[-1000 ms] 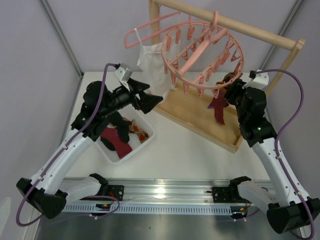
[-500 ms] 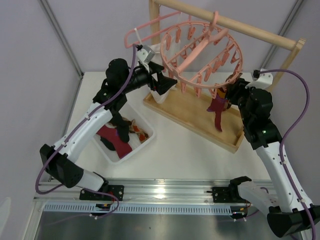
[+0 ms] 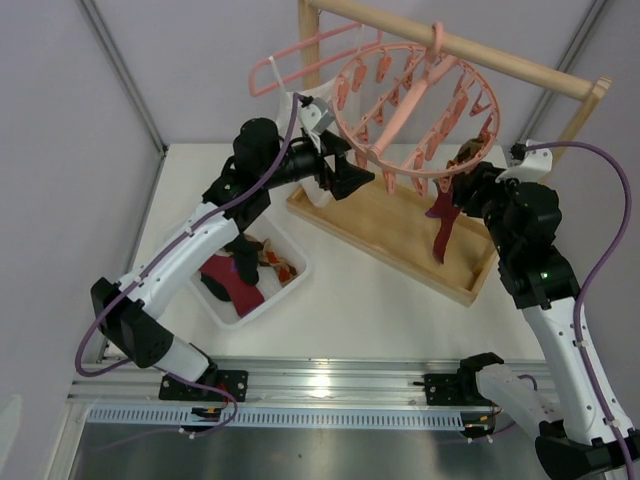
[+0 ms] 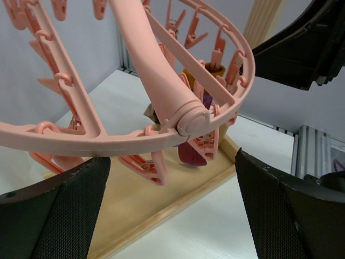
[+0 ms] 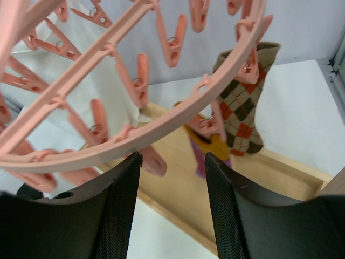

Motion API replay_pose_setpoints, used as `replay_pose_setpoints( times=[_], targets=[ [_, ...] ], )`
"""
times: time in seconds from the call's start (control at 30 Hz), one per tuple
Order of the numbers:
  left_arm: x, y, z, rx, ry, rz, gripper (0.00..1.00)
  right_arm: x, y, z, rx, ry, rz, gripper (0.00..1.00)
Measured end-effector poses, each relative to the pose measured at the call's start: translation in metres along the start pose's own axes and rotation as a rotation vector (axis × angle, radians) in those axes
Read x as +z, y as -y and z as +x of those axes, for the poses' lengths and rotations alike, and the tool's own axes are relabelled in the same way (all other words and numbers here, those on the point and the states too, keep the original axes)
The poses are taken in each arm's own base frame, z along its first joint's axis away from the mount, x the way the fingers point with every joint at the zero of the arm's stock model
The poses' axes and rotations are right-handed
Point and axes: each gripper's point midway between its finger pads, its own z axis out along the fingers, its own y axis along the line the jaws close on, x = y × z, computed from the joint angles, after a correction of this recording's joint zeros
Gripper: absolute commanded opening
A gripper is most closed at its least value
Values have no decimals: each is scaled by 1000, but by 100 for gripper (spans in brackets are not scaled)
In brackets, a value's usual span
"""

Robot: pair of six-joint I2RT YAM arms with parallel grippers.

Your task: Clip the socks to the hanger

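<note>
The round pink hanger (image 3: pixel 415 100) hangs tilted from the wooden bar, its clips dangling. A maroon sock (image 3: pixel 440 225) hangs from its right side. In the right wrist view a tan argyle sock (image 5: pixel 245 102) and a purple and yellow sock (image 5: pixel 213 148) are clipped to the ring (image 5: pixel 135 135). More socks (image 3: pixel 235 280) lie in the white bin. My left gripper (image 3: pixel 350 175) is wide open just below the hanger's left rim (image 4: pixel 108 141), holding nothing. My right gripper (image 3: pixel 462 180) is open at the right rim, with one clip (image 5: pixel 153 162) beside its left finger.
A white camisole (image 3: pixel 305 110) on a thin pink coat hanger (image 3: pixel 290 60) hangs left of the round hanger. The wooden rack's base (image 3: pixel 400 225) lies under the hanger. The white bin (image 3: pixel 300 265) sits on the table at the left.
My left arm has swung right to the hanger's left rim. The hanger has tilted. My right gripper has risen a little and opened slightly.
</note>
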Motion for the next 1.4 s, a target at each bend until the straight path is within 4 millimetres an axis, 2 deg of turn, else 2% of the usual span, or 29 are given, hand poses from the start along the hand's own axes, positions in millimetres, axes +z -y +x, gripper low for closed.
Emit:
replay_pose_setpoints(
  times=[0.27,0.5,0.73,1.0,1.2,1.4],
  targets=[
    [10,26,8,-14,-13,51,99,-29,-20,-25,6,32,-112,52],
    [15,47,10,-18,-8,76,99,-43,-33,-20,-9,5,-200,50],
    [12,59,5,-6,20,69,99,-43,-39,-13,-13,-25,-236,49],
    [10,58,-1,-5,41,48,99,-41,-50,-1,-15,-64,-281,48],
    [11,61,-1,-7,42,52,99,-45,-66,4,-20,-76,-343,49],
    [12,66,0,-8,41,64,99,-39,-69,10,-27,-85,-333,48]
  ],
)
